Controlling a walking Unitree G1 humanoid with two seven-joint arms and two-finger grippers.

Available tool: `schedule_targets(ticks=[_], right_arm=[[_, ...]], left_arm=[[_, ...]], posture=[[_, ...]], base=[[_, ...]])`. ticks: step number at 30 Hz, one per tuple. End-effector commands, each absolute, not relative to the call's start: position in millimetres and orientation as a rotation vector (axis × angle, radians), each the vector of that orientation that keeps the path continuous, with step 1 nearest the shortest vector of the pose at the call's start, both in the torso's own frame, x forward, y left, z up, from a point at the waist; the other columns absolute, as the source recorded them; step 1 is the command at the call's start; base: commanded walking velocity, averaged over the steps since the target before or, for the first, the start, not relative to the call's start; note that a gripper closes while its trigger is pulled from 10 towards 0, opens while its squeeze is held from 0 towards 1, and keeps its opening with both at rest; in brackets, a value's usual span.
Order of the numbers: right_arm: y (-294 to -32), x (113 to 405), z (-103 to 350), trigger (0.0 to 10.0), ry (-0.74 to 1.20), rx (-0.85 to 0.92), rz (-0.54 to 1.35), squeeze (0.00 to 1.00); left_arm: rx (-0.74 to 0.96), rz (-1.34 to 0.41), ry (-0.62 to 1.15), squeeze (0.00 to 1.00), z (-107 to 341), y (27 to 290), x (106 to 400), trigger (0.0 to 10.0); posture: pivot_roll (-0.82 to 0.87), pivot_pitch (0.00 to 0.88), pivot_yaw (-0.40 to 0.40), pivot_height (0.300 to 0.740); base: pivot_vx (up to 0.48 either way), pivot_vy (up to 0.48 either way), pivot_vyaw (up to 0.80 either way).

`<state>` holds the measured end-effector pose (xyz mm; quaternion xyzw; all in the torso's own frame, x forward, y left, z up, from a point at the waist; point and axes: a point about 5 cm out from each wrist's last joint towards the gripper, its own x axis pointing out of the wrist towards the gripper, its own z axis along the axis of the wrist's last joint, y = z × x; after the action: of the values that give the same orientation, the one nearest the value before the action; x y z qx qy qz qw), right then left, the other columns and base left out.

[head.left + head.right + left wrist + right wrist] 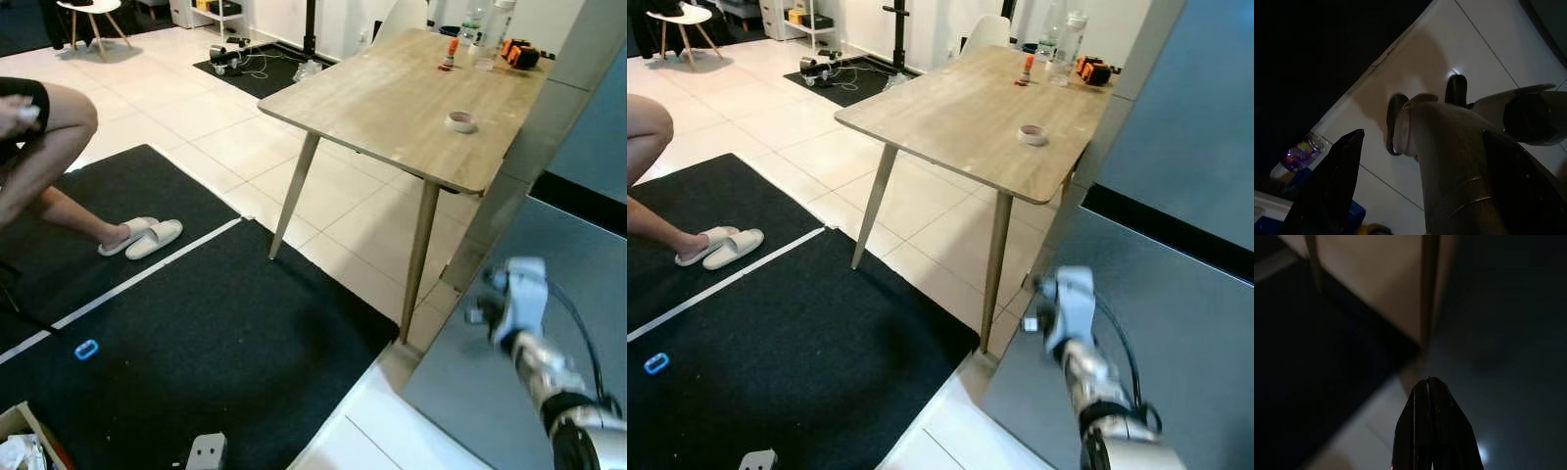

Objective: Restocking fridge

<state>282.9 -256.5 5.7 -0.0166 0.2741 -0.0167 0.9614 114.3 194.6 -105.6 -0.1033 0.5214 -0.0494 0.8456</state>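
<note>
In the head views a wooden table (pixel 392 103) with a tape roll (pixel 460 121) and bottles (pixel 487 29) stands upper centre beside the grey fridge (pixel 1176 323) at right, a person's leg (pixel 39 147) and slippers (pixel 140 236) upper left on a black mat (pixel 196 333), the right arm (pixel 1078 343) lower right before the fridge door; the left wrist view shows the left gripper (pixel 1415 161) spread apart over white tiles; the right wrist view shows the right gripper (pixel 1429 391) pressed closed, empty, near the fridge.

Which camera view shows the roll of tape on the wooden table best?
The right eye view shows the roll of tape best: it lies nearer the picture's middle on the wooden table, its ring shape plain. The left eye view shows the same roll, further to the right. The wrist views are too dark to make it out.
</note>
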Motion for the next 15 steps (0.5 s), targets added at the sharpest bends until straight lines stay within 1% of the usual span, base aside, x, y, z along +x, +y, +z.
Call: schedule_targets(ticks=[1,2,3,4,7,10,12,15], right_arm=[[-262,262,-13,10.0,0.670,-0.056,-0.045,0.00],[-263,253,-20,10.0,0.713,-0.065,-0.048,0.00],[-263,253,-20,10.0,0.713,-0.065,-0.048,0.00],[-264,244,-27,10.0,0.751,-0.055,-0.061,0.00],[-265,221,-44,10.0,0.841,0.007,-0.111,0.00],[-265,214,-49,10.0,0.867,0.014,-0.121,0.00],[-263,203,-56,10.0,0.906,0.030,-0.131,0.00],[-261,189,-64,10.0,0.960,0.022,-0.124,0.00]], left_arm=[[-0.213,-0.118,1.145,0.00,-109,191,106,10.0],[-0.211,-0.125,1.142,0.00,-109,188,108,10.0],[-0.211,-0.125,1.142,0.00,-109,188,108,10.0],[-0.209,-0.131,1.140,0.00,-109,185,111,10.0],[-0.202,-0.145,1.131,0.00,-108,178,117,10.0],[-0.202,-0.147,1.129,0.00,-108,177,118,10.0],[-0.200,-0.144,1.128,0.00,-108,179,117,10.0],[-0.195,-0.127,1.137,0.00,-108,193,110,10.0]], posture=[[0.00,0.000,-0.067,0.740],[0.00,0.000,-0.065,0.740],[0.00,0.000,-0.065,0.740],[-0.01,0.000,-0.063,0.740],[-0.01,0.000,-0.060,0.740],[-0.01,0.000,-0.061,0.740],[-0.01,0.000,-0.061,0.740],[-0.01,0.000,-0.061,0.740]], base=[[0.000,0.000,0.00],[0.000,0.000,0.00],[0.000,0.000,0.00],[0.000,0.000,0.00],[0.000,0.000,-0.79],[0.000,0.000,-0.79],[0.000,0.000,-0.79],[0.000,0.000,-0.79]])
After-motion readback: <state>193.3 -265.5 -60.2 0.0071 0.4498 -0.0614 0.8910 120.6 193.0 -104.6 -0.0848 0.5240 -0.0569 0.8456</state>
